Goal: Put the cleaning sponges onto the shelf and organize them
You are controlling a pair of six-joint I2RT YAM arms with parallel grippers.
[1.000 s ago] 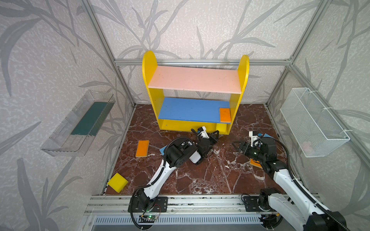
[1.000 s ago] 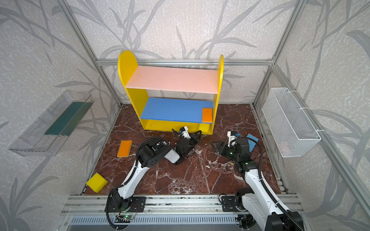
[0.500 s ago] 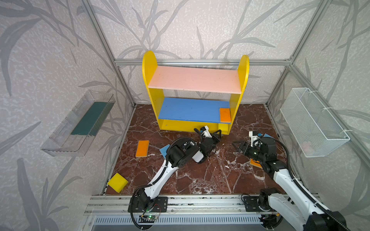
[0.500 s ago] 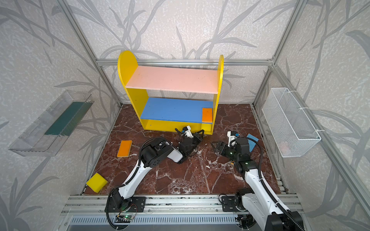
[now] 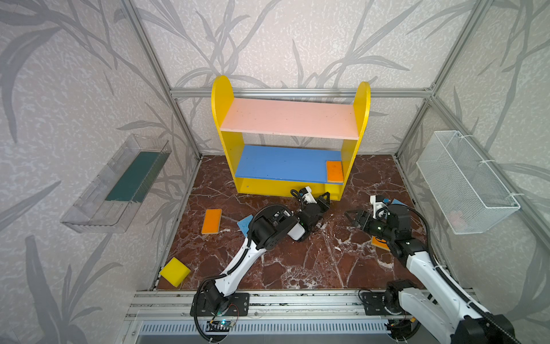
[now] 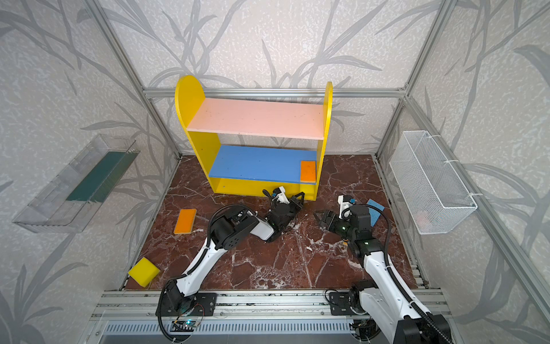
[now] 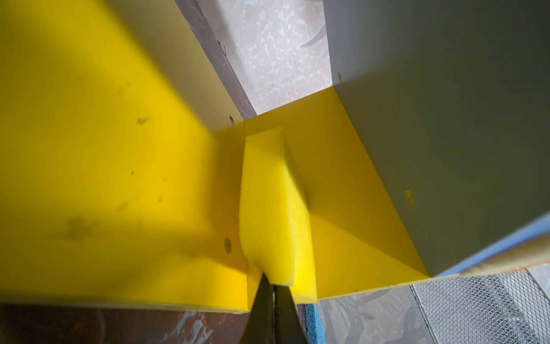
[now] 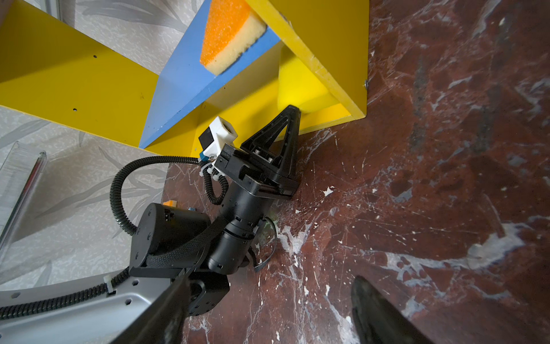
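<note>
**A:** Where was the thick yellow sponge (image 7: 273, 208)?

**B:** In the lowest bay of the shelf (image 5: 288, 117), under the blue board (image 5: 285, 163). It sat in the corner where the base (image 5: 268, 187) met the right side panel (image 5: 361, 113). It was a plain bright-yellow foam block, fine-pored and square-edged.

**A:** And the left gripper (image 8: 293, 111)?

**B:** Its fingers were pressed together with no foam between them, and their tips were against the block's near edge.

**A:** What about the other sponges?

**B:** An orange-faced sponge (image 5: 334, 171) with pale yellow backing lay flat at the right end of the blue board, just above that bay. The rest were on the marble floor (image 5: 297, 262). A second orange sponge (image 5: 212, 221) lay to the left of the left arm (image 5: 256, 235). A second yellow block (image 5: 175, 271) sat near the front left corner. A light blue sponge (image 5: 245, 224) was partly hidden under the left arm. Another blue sponge (image 6: 375, 208) lay behind the right arm (image 5: 416, 262), and an orange corner (image 5: 378, 242) showed from under that arm.

**A:** And the right gripper (image 5: 349, 219)?

**B:** It was low over the floor, right of the left gripper. Its fingers were spread wide with nothing between them.
</note>
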